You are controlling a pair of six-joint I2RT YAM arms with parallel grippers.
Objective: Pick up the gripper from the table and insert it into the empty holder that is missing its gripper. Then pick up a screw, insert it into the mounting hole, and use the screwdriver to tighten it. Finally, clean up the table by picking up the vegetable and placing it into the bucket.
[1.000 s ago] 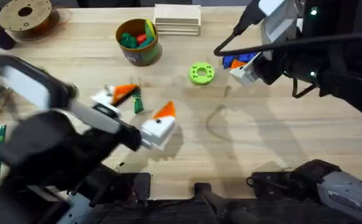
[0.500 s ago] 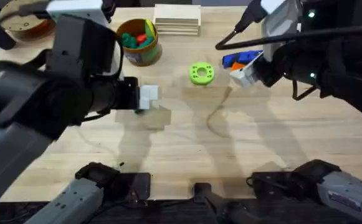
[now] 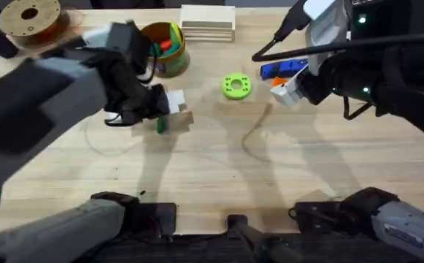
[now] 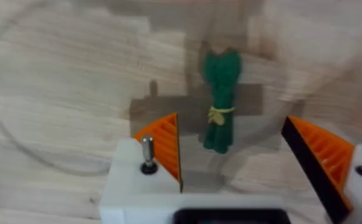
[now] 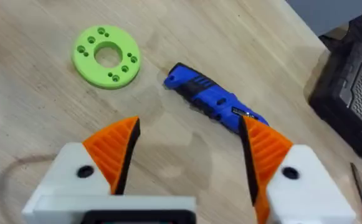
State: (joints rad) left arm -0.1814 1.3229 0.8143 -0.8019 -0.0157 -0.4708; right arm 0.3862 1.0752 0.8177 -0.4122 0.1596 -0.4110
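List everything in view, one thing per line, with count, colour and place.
vegetable: one, dark green, on the table between the left pincer's fingers
bucket: one, olive-yellow, far side, holding green, red and yellow pieces
ring: one, lime green, table centre
screwdriver: one, blue, lying beside the ring
spool: one, brown, far left corner
wooden boards: a pale stack, far edge
table: one, light wood
left pincer: open, over the vegetable
right pincer: open, above the screwdriver
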